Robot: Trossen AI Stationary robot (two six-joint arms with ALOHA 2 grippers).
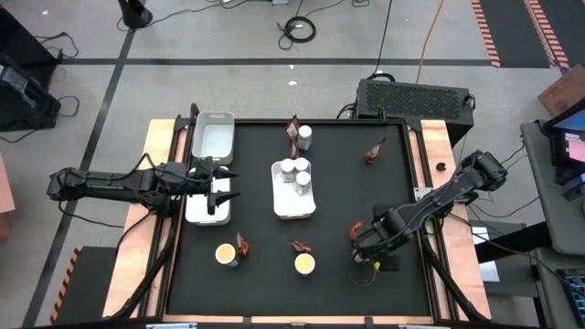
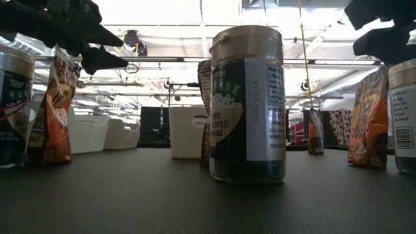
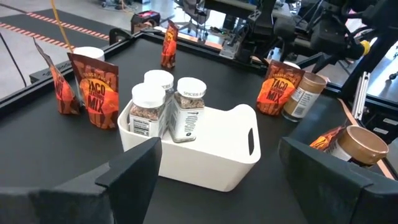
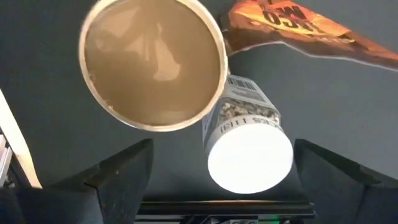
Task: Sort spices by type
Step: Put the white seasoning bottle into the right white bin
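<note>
Three white-capped jars [image 3: 168, 102] stand in a white tray [image 1: 294, 203] at the table's middle. My left gripper [image 1: 228, 183] hangs open above the table's left side, pointing at that tray [image 3: 211, 162]. Over the near right, my right gripper [image 1: 364, 239] points down, open. Below it stand a tan-topped tub [image 4: 154, 65] and a white-capped jar [image 4: 249, 152]; the jar is between the fingers, untouched. A reddish packet [image 4: 298, 28] lies beyond them. More tubs [image 1: 226, 254], [image 1: 304, 264], packets [image 1: 375, 151], [image 1: 242, 245] and a jar [image 1: 304, 137] stand scattered.
Two more white trays sit at the left: one [image 1: 206, 212] under my left gripper, one [image 1: 212, 137] at the far left corner. A raised black rim [image 1: 164, 164] borders the black table top. A black box [image 1: 416, 96] stands beyond the far edge.
</note>
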